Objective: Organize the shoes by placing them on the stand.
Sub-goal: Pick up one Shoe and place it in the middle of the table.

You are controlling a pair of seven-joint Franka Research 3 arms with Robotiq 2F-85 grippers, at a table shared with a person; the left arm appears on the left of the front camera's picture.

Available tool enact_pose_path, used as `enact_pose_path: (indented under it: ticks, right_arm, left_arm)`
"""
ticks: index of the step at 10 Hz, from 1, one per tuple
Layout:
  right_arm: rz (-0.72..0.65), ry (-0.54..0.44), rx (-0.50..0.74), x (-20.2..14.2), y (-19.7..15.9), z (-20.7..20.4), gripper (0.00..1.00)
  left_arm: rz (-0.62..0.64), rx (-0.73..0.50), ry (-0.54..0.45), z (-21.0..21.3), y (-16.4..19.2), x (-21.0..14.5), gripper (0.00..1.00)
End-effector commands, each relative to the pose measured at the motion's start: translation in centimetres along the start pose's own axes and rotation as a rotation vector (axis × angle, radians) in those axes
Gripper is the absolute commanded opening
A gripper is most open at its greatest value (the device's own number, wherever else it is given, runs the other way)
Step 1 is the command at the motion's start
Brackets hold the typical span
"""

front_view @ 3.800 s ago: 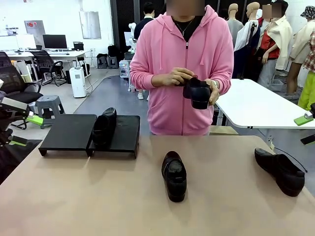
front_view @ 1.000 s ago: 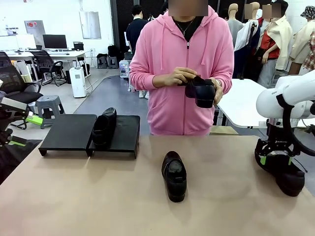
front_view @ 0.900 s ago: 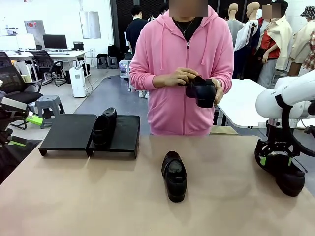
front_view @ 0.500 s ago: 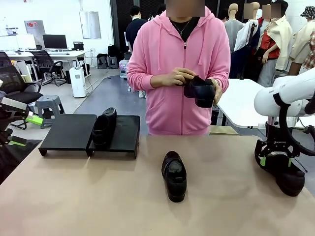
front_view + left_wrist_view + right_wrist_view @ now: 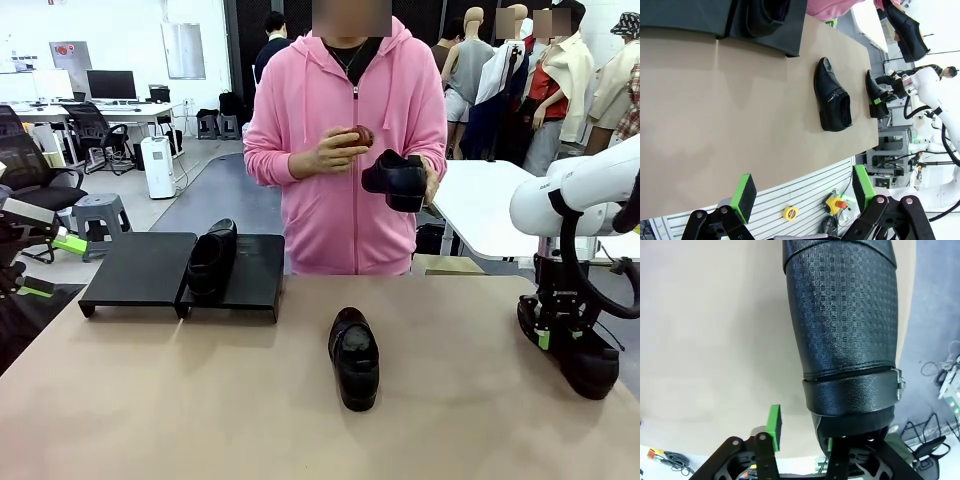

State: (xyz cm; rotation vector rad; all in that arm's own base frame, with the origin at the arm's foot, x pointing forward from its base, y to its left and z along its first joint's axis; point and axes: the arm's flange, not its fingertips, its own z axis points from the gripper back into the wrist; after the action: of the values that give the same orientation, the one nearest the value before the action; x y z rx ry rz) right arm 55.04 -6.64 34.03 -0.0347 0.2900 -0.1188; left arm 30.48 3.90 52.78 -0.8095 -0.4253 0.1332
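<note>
Downward, right pincer (image 5: 558, 337) astride shoe (image 5: 590, 370) side wall

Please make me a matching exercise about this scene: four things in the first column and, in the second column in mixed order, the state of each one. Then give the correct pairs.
Column one
1. left gripper
2. right gripper
3. stand
4. person

Column two
A. holds the raised shoe
B. bears the left shoe
C. at the middle of the right shoe
D. wide open, nothing between its fingers

Pairs: 1-D, 2-C, 3-B, 4-A
</note>
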Motion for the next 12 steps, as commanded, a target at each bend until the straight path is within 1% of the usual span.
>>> enact_pose_path:
  ticks: [1,3,5,6,7,8,9,10,11,12]
  right_arm:
    - [0.011,0.016,-0.019,0.5,0.1,0.5,0.00]
    - [-0.014,-0.001,-0.059,0.4,0.2,0.4,0.00]
    - [-0.024,-0.019,-0.050,0.3,-0.1,0.6,0.00]
    - [-0.040,-0.038,-0.045,0.0,-0.6,1.0,0.00]
    - [-0.044,-0.083,-0.023,-1.1,-1.4,2.3,0.00]
    - [-0.013,-0.147,0.052,-3.9,-3.0,5.1,0.00]
    - [-0.062,-0.180,0.207,-7.3,-4.2,8.5,0.00]
    - [-0.038,-0.220,0.302,-11.5,-4.7,11.1,0.00]
    - [0.008,-0.254,0.352,-15.5,-4.5,12.3,0.00]
    - [0.082,-0.275,0.434,-19.0,-4.0,12.3,0.00]
  left_arm:
    - [-0.007,0.006,0.005,0.2,0.1,-0.1,1.00]
    - [-0.007,0.006,0.005,0.2,0.1,-0.1,1.00]
    - [-0.007,0.006,0.005,0.2,0.1,-0.1,1.00]
    - [-0.007,0.006,0.005,0.2,0.1,-0.1,1.00]
    - [-0.007,0.006,0.005,0.2,0.1,-0.1,1.00]
    - [-0.007,0.006,0.005,0.2,0.1,-0.1,1.00]
    - [-0.007,0.006,0.005,0.2,0.1,-0.1,1.00]
    - [-0.007,0.006,0.005,0.2,0.1,-0.1,1.00]
    - [-0.007,0.006,0.005,0.2,0.1,-0.1,1.00]
    - [-0.007,0.006,0.005,0.2,0.1,-0.1,1.00]
